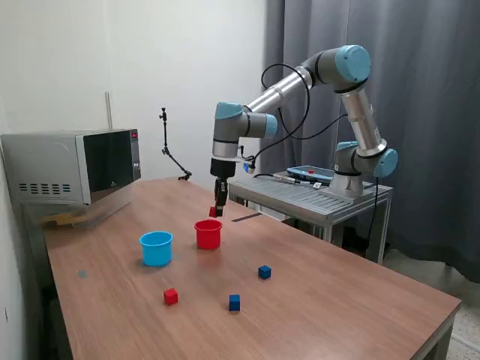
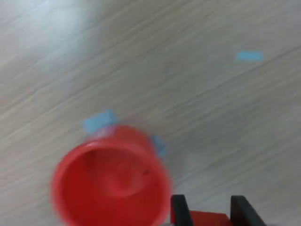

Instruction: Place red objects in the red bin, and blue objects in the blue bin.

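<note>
My gripper (image 1: 220, 211) hangs a little above and just behind the red cup (image 1: 208, 234), shut on a red cube (image 1: 214, 212). In the wrist view the two black fingers (image 2: 178, 210) clamp the red cube (image 2: 205, 219), with the red cup (image 2: 110, 178) beside it, blurred and open side up. The light-blue cup (image 1: 156, 248) stands to the exterior view's left of the red cup. A second red cube (image 1: 171, 296) and two dark blue cubes (image 1: 235, 302) (image 1: 264, 272) lie on the wooden table (image 1: 337, 300) nearer the front.
A microwave (image 1: 71, 166) stands at the table's far left corner in the exterior view. A metal stand (image 1: 315, 196) carrying the arm's base sits behind the table. A thin black tripod (image 1: 171, 154) stands at the back. Small blue tape marks (image 2: 248, 56) are on the tabletop.
</note>
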Robot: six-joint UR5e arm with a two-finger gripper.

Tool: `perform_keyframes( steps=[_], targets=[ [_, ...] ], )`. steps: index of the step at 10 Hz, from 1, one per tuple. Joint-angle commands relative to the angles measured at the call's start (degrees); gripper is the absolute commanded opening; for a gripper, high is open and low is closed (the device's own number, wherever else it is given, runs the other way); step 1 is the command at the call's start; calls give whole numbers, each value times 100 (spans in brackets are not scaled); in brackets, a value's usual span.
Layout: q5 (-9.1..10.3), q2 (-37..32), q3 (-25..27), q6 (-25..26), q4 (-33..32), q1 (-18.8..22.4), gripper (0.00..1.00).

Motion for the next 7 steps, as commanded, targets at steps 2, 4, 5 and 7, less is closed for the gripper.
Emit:
perform_keyframes(
  steps=[2,4,5,7],
  targets=[
    [-14,-117,27,-29,263,-440,0],
    [-5,-125,27,-21,263,-458,0],
    [-5,-125,36,-21,263,-449,0],
    [-5,-117,168,-12,263,-458,0]
  ],
)
